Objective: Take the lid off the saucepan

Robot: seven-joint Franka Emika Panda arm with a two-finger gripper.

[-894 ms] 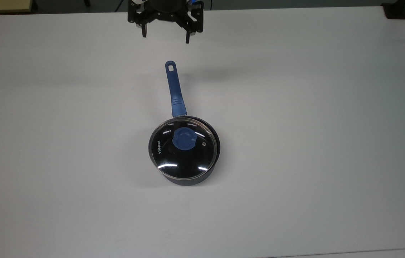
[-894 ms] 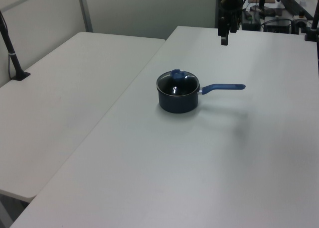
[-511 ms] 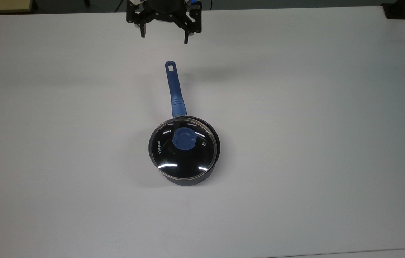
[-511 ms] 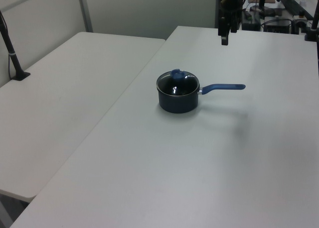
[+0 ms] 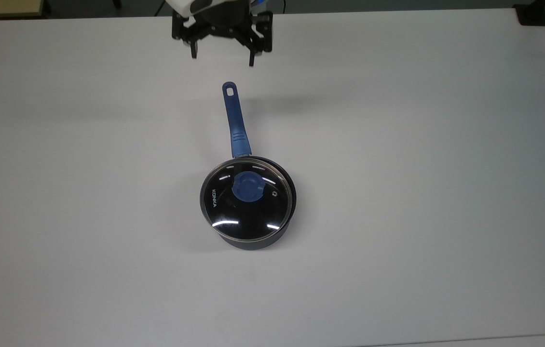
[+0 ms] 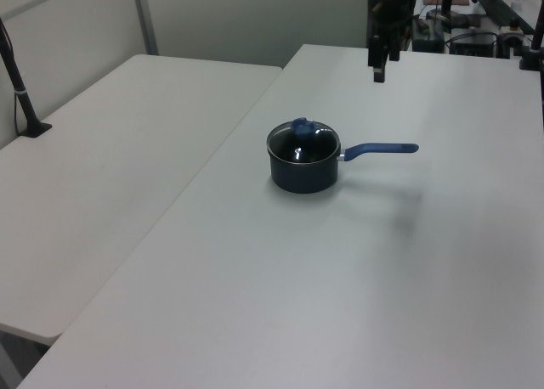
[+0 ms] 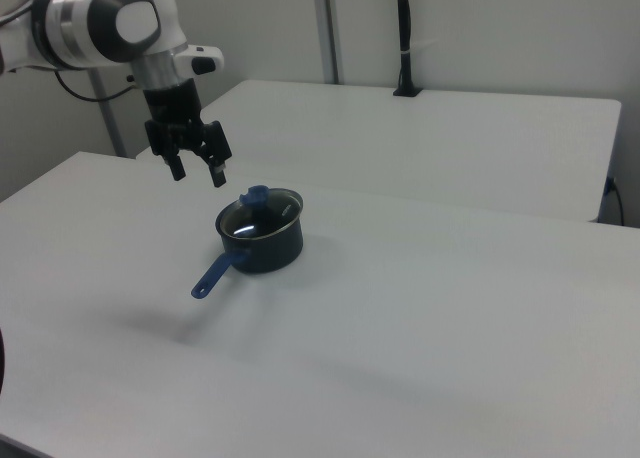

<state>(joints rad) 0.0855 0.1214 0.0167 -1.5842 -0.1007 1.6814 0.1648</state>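
I see a glossy glass lid [image 5: 246, 205] with thin metal rim, a dark matt saucepan [image 6: 303, 173], and a smooth matt white bench [image 5: 422, 168].

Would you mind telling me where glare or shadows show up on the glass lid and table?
Top view: white streaks of glare on the round clear glass lid, soft shadow on the white table beside the blue handle. Right view: faint shadow near the handle's end.

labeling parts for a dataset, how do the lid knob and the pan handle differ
The knob is short and round; the handle is long and straight. The knob sits centred on the glass lid; the handle juts from the pan's side toward the open hand, with a hole at its end. Both are blue.
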